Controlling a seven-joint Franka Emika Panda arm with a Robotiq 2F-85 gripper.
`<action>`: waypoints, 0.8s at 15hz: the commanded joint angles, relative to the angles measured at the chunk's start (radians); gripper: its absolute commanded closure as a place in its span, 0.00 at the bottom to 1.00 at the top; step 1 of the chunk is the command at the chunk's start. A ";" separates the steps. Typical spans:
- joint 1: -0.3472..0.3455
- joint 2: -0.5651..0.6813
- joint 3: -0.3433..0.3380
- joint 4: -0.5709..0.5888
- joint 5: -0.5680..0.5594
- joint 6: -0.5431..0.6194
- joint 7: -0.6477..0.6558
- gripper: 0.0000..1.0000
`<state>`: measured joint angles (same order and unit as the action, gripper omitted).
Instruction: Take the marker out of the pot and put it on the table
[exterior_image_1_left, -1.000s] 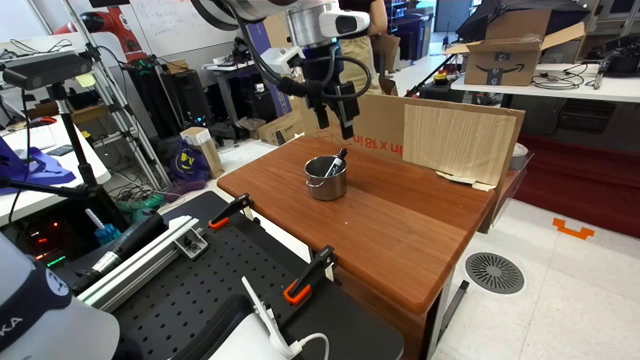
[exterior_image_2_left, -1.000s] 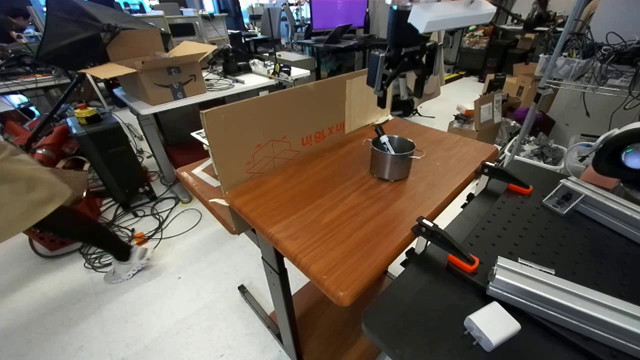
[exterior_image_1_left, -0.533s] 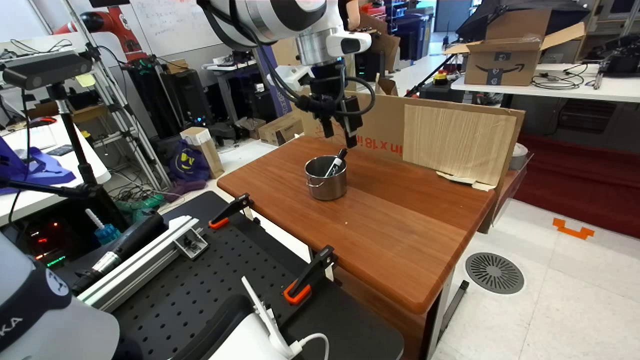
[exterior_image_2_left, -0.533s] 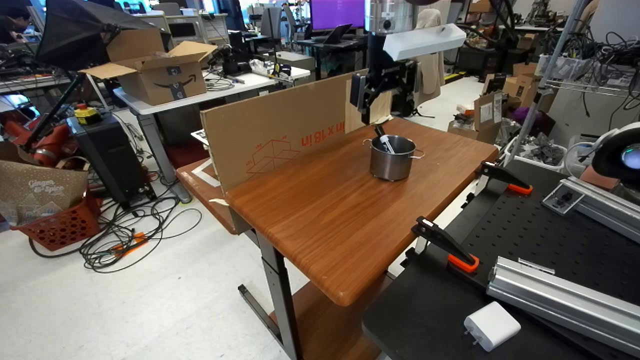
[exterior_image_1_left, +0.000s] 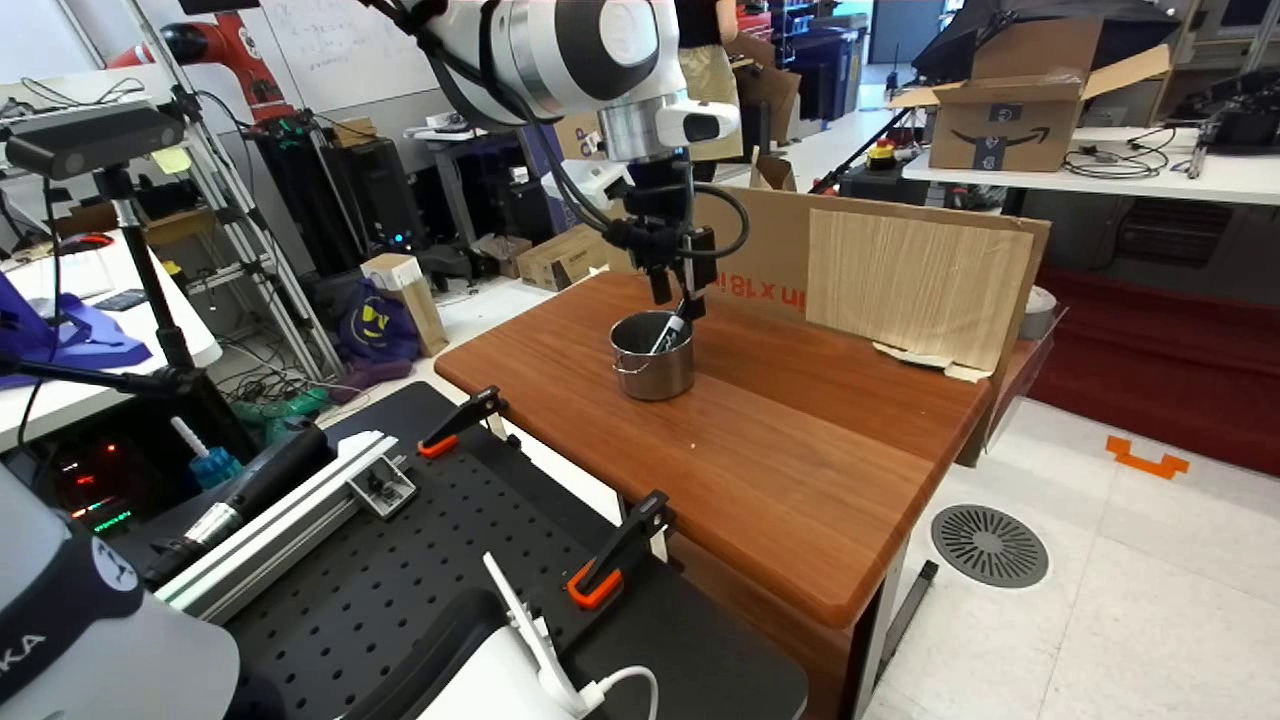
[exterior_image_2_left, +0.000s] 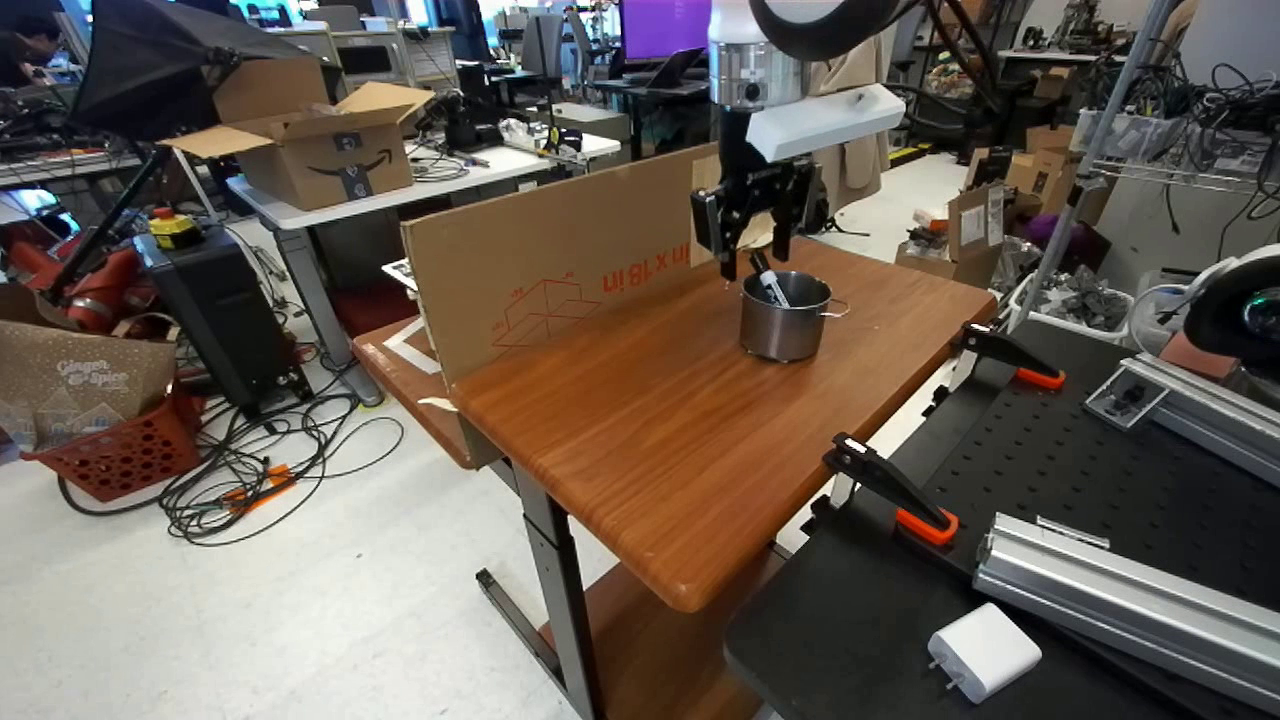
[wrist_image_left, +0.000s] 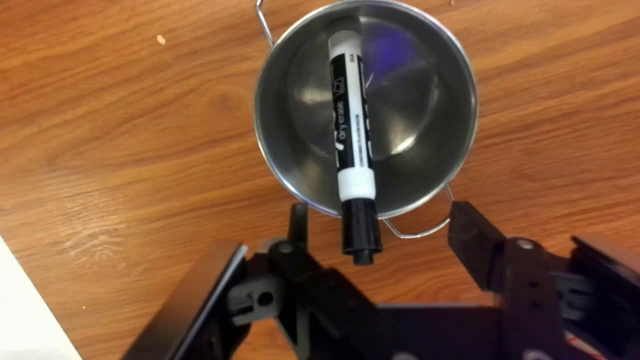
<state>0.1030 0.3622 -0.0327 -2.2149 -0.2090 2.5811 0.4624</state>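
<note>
The marker (wrist_image_left: 352, 120) has a white and black body and a black cap. It leans inside the pot (exterior_image_1_left: 655, 375), with its cap sticking out over the rim, in both exterior views (exterior_image_2_left: 773, 288). The pot is shiny grey metal with thin wire side handles and stands on the reddish-brown table (exterior_image_2_left: 640, 450). My gripper (wrist_image_left: 378, 217) is open and empty, pointing down just above the pot's rim. In the wrist view the marker's cap lies between the two fingers, nearer the left one, apparently touching neither. In an exterior view the gripper (exterior_image_1_left: 678, 298) partly hides the cap.
A cardboard sheet (exterior_image_2_left: 560, 270) stands upright along the table's far edge, close behind the gripper. Black clamps with orange pads (exterior_image_1_left: 620, 550) sit between the table and the black perforated bench (exterior_image_1_left: 400, 590). A white desk with an open cardboard box (exterior_image_1_left: 1005, 125) stands beyond.
My gripper has moved down over the pot to the marker's cap, with its fingers still apart. The pot and marker have not moved. A walking person has left an exterior view.
</note>
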 joint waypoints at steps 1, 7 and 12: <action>0.032 0.024 -0.030 0.023 -0.002 0.011 0.002 0.58; 0.037 0.025 -0.031 0.031 0.003 0.009 -0.004 0.99; 0.035 0.013 -0.029 0.025 0.007 0.008 -0.010 0.95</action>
<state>0.1171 0.3733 -0.0408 -2.1950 -0.2087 2.5811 0.4617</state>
